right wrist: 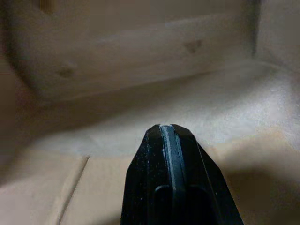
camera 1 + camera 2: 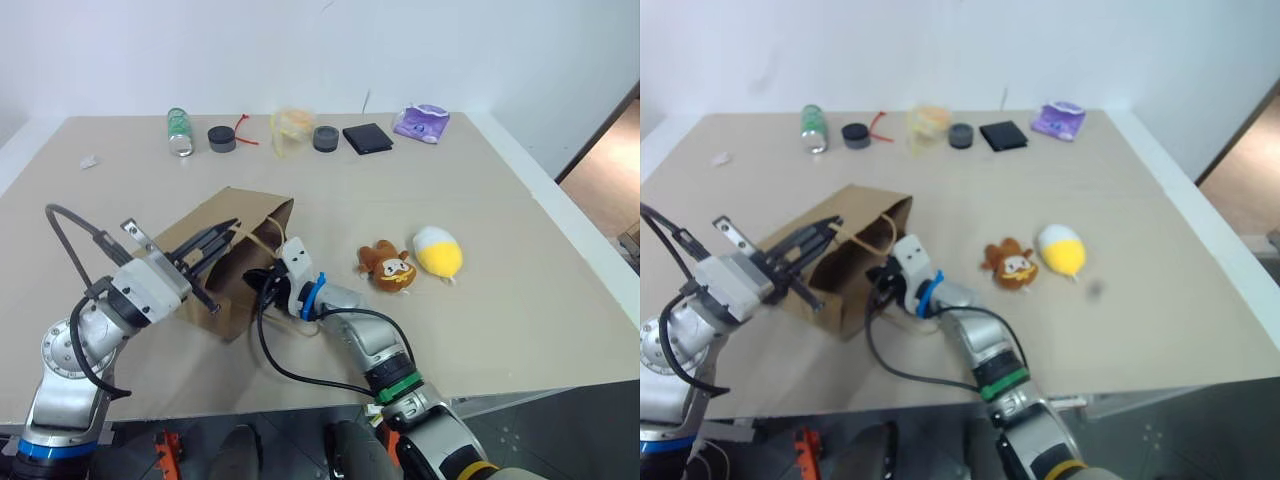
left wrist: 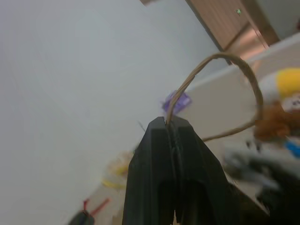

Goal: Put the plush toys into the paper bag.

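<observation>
I see a matt brown paper bag (image 2: 225, 255) with a twisted-cord handle (image 3: 220, 89), two fuzzy plush toys (image 2: 412, 262), and a smooth matt table (image 2: 520, 300).

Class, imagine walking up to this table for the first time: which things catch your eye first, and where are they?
The paper bag lies on its side at the near left of the table, mouth facing right, with the left gripper shut on one handle and the right gripper reaching into the mouth. To its right, the brown-orange animal and yellow-and-white egg lie side by side.
</observation>
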Tool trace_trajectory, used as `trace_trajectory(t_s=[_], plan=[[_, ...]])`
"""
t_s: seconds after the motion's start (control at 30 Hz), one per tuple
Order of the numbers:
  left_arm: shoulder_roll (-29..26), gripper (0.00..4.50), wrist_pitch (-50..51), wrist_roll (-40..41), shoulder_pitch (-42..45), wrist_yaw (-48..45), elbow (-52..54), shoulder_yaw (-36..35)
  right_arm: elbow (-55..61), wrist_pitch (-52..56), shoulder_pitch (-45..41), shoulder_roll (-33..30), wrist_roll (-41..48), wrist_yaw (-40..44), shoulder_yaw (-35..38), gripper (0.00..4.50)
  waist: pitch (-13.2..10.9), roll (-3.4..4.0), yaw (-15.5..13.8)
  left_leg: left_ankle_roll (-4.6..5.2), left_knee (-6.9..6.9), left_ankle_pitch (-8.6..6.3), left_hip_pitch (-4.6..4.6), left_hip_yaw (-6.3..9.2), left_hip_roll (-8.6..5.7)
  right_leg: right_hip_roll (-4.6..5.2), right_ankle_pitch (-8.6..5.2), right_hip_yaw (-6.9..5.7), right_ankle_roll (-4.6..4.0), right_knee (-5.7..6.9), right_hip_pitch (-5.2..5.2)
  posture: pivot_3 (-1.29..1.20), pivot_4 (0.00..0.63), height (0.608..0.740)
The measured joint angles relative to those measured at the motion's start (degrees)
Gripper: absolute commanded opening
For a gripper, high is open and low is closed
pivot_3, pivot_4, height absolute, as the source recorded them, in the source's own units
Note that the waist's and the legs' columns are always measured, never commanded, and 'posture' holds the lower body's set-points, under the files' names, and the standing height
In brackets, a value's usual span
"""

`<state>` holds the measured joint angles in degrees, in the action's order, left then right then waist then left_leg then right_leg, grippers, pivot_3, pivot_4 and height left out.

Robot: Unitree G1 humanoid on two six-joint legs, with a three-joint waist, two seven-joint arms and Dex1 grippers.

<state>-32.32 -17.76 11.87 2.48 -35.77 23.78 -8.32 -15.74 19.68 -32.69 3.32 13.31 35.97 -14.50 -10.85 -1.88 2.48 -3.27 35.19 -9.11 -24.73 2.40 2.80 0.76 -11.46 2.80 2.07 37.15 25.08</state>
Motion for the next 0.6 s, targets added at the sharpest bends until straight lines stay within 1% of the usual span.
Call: trace_trajectory(t_s=[0.13,0.23,0.27,0.4,0.5,0.6], plan=[[0.19,0.0,-1.27,-0.62,-0.75,-0.65,-2.41,0.03,7.36,2.62,0.1,-2.4,3.74,2.27,2.99,2.85,0.0,-0.01,0.13,0.0,-0.21,0.0,-0.01,-0.1,0.0,-0.01,-0.02,0.06,-0.02,-0.01,0.13,0.0,0.15,0.74],[0.96,0.0,-2.46,-0.78,-0.88,-0.6,-2.65,0.08,14.1,6.44,1.03,-7.26,6.32,4.65,3.5,4.25,0.01,-0.01,0.13,0.0,-0.38,0.0,0.02,-0.11,0.0,-0.02,-0.08,0.08,-0.09,0.0,0.14,0.0,0.15,0.74],[1.37,0.0,-2.57,-0.83,-0.87,-0.51,-2.66,0.08,15.98,7.86,1.37,-9.21,7.03,5.44,3.61,4.38,0.01,-0.01,0.12,0.0,-0.41,0.0,0.03,-0.11,0.0,-0.02,-0.1,0.08,-0.1,-0.01,0.14,0.0,0.15,0.74],[2.1,0.0,-2.76,-1.31,-0.79,0.23,-2.69,0.07,19.59,11.07,2.72,-15.31,8.96,6.37,6.28,4.38,0.01,-0.02,0.12,0.0,-0.41,0.0,0.05,-0.12,0.0,-0.03,-0.1,0.09,-0.11,-0.01,0.14,0.0,0.15,0.74],[2.17,0.0,-3.25,-1.43,-0.75,0.43,-2.69,0.07,19.85,12.82,2.43,-19.58,9.18,4.52,11.13,4.38,0.01,-0.03,0.11,0.01,-0.41,0.01,0.1,-0.24,0.0,-0.03,-0.09,0.19,-0.09,-0.01,0.14,0.0,0.15,0.74],[2.2,0.0,-3.32,-1.54,-0.36,0.44,-2.71,0.2,17.57,13.55,-0.14,-22.71,8.27,2.3,12.94,4.38,0.01,-0.01,0.31,0.02,-0.42,0.01,0.17,-0.41,0.0,-0.05,-0.05,0.36,-0.06,0.0,0.15,0.0,0.15,0.74]])
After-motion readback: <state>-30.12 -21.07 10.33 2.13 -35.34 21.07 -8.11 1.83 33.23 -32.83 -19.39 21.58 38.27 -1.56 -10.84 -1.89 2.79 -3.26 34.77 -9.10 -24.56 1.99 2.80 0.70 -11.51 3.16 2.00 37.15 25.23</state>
